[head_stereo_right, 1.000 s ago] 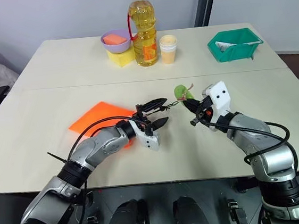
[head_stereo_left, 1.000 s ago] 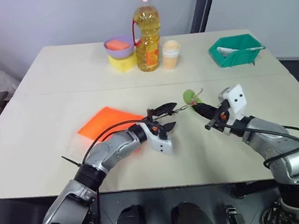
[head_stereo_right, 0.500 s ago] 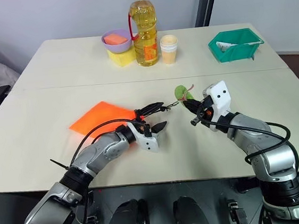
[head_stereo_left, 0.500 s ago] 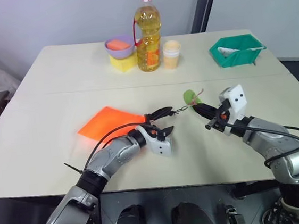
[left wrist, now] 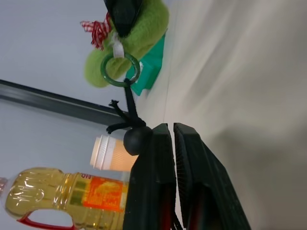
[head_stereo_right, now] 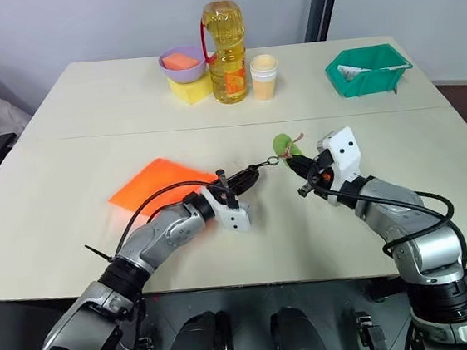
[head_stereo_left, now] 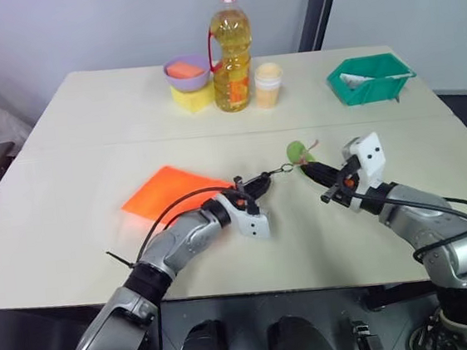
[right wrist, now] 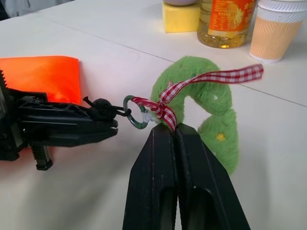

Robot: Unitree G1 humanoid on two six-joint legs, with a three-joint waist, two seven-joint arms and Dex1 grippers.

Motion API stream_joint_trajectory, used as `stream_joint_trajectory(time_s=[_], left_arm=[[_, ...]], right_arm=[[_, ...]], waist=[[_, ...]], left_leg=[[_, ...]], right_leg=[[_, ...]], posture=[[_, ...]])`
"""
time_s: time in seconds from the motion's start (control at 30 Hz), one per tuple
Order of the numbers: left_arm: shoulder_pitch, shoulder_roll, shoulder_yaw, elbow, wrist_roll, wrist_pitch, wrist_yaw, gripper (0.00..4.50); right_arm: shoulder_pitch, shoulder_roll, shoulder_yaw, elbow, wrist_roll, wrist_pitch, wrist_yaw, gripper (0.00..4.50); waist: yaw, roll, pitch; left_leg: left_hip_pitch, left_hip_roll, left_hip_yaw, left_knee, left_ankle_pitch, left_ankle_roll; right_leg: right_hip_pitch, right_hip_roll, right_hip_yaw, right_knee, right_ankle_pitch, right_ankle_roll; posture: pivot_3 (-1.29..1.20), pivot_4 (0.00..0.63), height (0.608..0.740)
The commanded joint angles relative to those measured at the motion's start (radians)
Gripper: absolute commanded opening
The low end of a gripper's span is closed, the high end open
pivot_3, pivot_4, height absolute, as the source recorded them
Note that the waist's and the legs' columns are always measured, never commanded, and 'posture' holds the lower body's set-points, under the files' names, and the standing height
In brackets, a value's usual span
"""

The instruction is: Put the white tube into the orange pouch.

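The orange pouch (head_stereo_left: 171,190) lies flat on the table, left of centre. Its dark drawstring (head_stereo_left: 277,171) runs right, through a black bead (right wrist: 102,108) and a ring, to the green plush toy (head_stereo_left: 298,150). My left gripper (head_stereo_left: 263,181) reaches over the pouch's right corner, its fingers shut on the drawstring at the bead. My right gripper (head_stereo_left: 309,166) is shut on the plush toy (right wrist: 211,98), holding it well above the table, a short gap from the left fingertips (left wrist: 163,128). A white item (head_stereo_left: 364,83) lies in the green tray; I cannot tell whether it is the white tube.
At the back stand a tall yellow oil bottle (head_stereo_left: 229,54), a cream cup (head_stereo_left: 267,85), and a purple bowl (head_stereo_left: 186,73) with a pale-orange block on a yellow sponge (head_stereo_left: 193,99). The green tray (head_stereo_left: 349,79) sits at the back right.
My left gripper's fingers, open around the drawstring before, have shut on it. The right gripper and the plush toy have not moved.
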State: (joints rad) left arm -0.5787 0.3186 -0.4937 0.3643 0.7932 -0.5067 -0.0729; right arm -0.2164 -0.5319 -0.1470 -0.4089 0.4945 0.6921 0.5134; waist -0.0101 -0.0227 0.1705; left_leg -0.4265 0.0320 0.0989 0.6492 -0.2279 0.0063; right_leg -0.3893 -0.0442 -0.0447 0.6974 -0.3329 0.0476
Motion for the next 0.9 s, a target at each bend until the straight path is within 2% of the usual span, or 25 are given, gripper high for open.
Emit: stream_joint_trajectory(time_s=[0.03,0.1,0.27,0.37,0.47,0.6,0.73,0.87,0.9], left_arm=[[-0.014,0.001,0.037,-0.008,-0.039,0.003,0.033,0.03],[-0.008,0.007,0.047,-0.013,-0.064,-0.011,0.033,0.03],[0.054,0.03,0.053,-0.041,-0.324,-0.111,-0.155,0.03],[0.098,0.053,0.071,-0.084,-0.489,-0.113,-0.283,0.72],[0.121,0.079,0.092,-0.119,-0.566,-0.084,-0.36,2.22],[0.119,0.067,0.143,-0.141,-0.664,0.004,-0.419,4.17],[0.078,0.017,0.19,-0.153,-0.796,0.111,-0.49,4.17],[0.014,-0.038,0.255,-0.155,-1.054,0.47,-0.653,4.17],[-0.006,-0.042,0.269,-0.144,-1.092,0.516,-0.695,4.17]], right_arm=[[-0.003,-0.012,-0.02,-0.047,0.005,-0.013,-0.003,0.0],[-0.002,-0.012,-0.017,-0.049,0.004,-0.015,-0.002,0.0],[-0.001,-0.01,-0.014,-0.044,-0.003,-0.022,-0.004,0.0],[0.001,-0.011,-0.014,-0.043,-0.005,-0.025,-0.003,0.0],[0.005,-0.013,-0.01,-0.044,-0.01,-0.027,-0.001,0.0],[0.004,-0.015,0.001,-0.043,-0.019,-0.028,0.005,0.0],[0.001,-0.021,0.015,-0.038,-0.038,-0.037,0.008,0.0],[-0.008,-0.032,0.028,-0.038,-0.068,-0.052,0.004,0.0],[-0.01,-0.034,0.031,-0.04,-0.072,-0.053,0.006,0.0]], waist=[[0.0,0.0,0.0],[0.0,0.0,0.0],[-0.001,0.0,0.0],[-0.002,0.0,0.0],[-0.001,0.0,0.0],[-0.001,0.0,0.0],[0.0,0.0,0.0],[-0.001,0.0,0.0],[-0.002,0.0,0.0]], left_leg=[[0.0,0.0,0.0,0.0,0.0,0.0],[0.0,0.0,0.0,0.0,0.0,0.0],[0.0,0.0,0.0,0.0,0.0,0.0],[0.0,0.0,0.0,0.0,0.0,0.0],[0.0,0.0,0.0,0.0,0.0,0.0],[0.0,0.0,0.0,0.0,0.0,0.0],[0.0,0.0,0.0,0.0,0.0,0.0],[0.0,0.0,0.0,0.001,0.0,0.0],[0.0,0.0,0.0,0.001,0.0,0.0]], right_leg=[[0.0,0.0,0.0,0.0,0.0,0.0],[0.0,0.0,0.0,0.0,0.0,0.0],[0.0,0.0,0.0,0.0,0.0,0.0],[0.0,0.0,0.0,0.0,0.0,0.0],[0.0,0.0,0.0,0.0,0.0,0.0],[0.001,0.0,0.0,0.0,0.0,0.0],[0.0,0.0,0.0,0.0,0.0,0.0],[0.001,0.0,0.0,0.0,0.0,0.0],[0.001,0.0,0.0,0.0,0.0,0.0]], posture=[[0.0,0.15,0.737],[0.0,0.15,0.737],[0.0,0.15,0.737],[0.0,0.15,0.737],[0.0,0.15,0.737],[0.0,0.15,0.737],[0.0,0.15,0.737],[0.0,0.15,0.737],[0.0,0.15,0.737]])
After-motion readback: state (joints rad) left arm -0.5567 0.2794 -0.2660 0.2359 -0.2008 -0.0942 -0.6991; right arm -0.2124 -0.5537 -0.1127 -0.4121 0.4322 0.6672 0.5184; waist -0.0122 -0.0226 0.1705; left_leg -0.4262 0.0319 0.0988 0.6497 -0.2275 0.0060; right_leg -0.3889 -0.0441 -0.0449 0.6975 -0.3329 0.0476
